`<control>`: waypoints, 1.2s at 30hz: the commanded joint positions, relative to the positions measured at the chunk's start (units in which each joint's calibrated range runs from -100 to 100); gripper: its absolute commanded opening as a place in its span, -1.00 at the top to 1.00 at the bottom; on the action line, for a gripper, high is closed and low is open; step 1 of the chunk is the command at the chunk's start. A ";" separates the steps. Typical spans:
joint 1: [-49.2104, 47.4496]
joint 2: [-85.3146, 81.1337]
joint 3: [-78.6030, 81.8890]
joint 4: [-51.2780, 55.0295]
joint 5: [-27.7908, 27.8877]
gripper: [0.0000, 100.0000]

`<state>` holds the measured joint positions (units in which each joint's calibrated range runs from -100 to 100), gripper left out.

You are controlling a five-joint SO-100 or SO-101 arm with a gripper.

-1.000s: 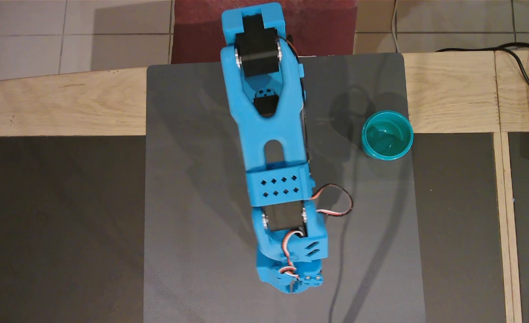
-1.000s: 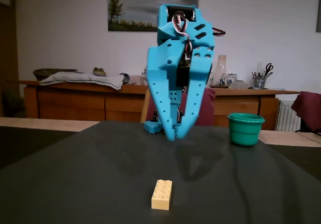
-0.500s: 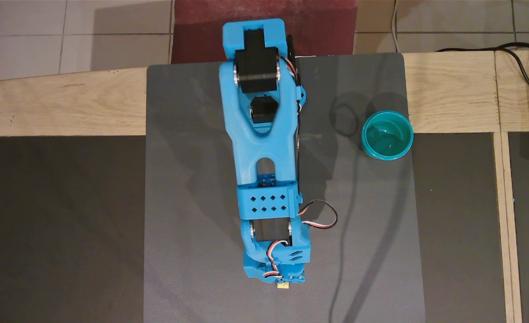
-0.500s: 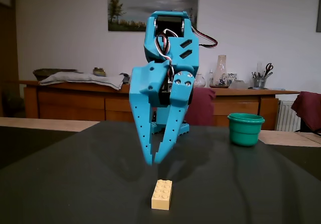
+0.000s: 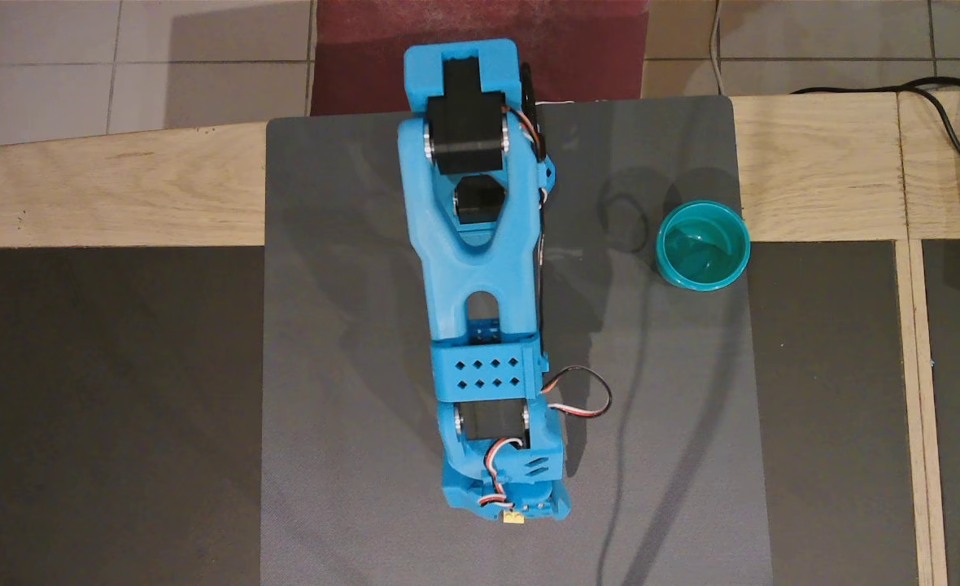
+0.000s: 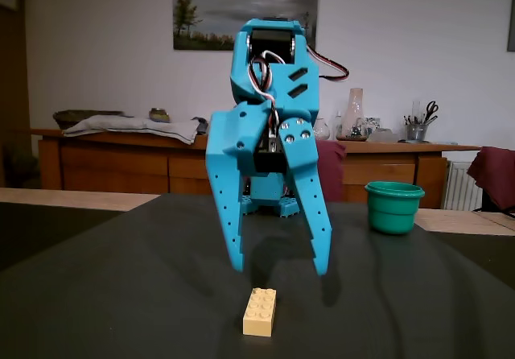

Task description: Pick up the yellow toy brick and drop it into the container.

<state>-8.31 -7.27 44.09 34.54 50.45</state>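
Blue arm point(image 5: 480, 268) stretched forward over the grey mat point(image 5: 350, 456), seen from above reaching from its base at the top edge of the mat down toward the lower edge. Gripper point(image 6: 278, 270) pointing downward in the fixed view, its 2 fingers spread wide apart, nothing between them. Finger on the left in that view broad with a row of small holes, the one on the right narrower, both tips hanging above the mat and not touching it.

Yellow brick point(image 6: 260, 311) lying flat on the mat, studs up, in 2 rows of 4. In the fixed view placed below the open gap of the fingers and closer to the camera, apart from both tips. In the overhead view only a small yellow piece point(image 5: 515, 517) visible, just under the front end of the gripper; the rest hidden by the arm.

Green cup point(image 5: 703, 245) standing upright near the right edge of the mat in the overhead view, well apart from the arm and from the brick. Inside glossy, nothing visible in it. In the fixed view the same cup point(image 6: 394, 207) at the right, farther back than the gripper.

Thin shadow lying in a loop on the mat between arm and cup. Wooden table point(image 5: 81, 195) showing around the mat. Long sideboard point(image 6: 129, 162) and a painting point(image 6: 245, 9) behind the arm in the fixed view.
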 commanded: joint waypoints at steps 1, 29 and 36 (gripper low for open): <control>0.54 1.11 0.05 -0.55 0.31 0.55; 2.94 10.47 0.23 -7.30 1.20 1.00; 2.24 9.29 -0.13 -7.13 -1.36 1.00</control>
<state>-6.09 3.53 44.18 26.62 50.40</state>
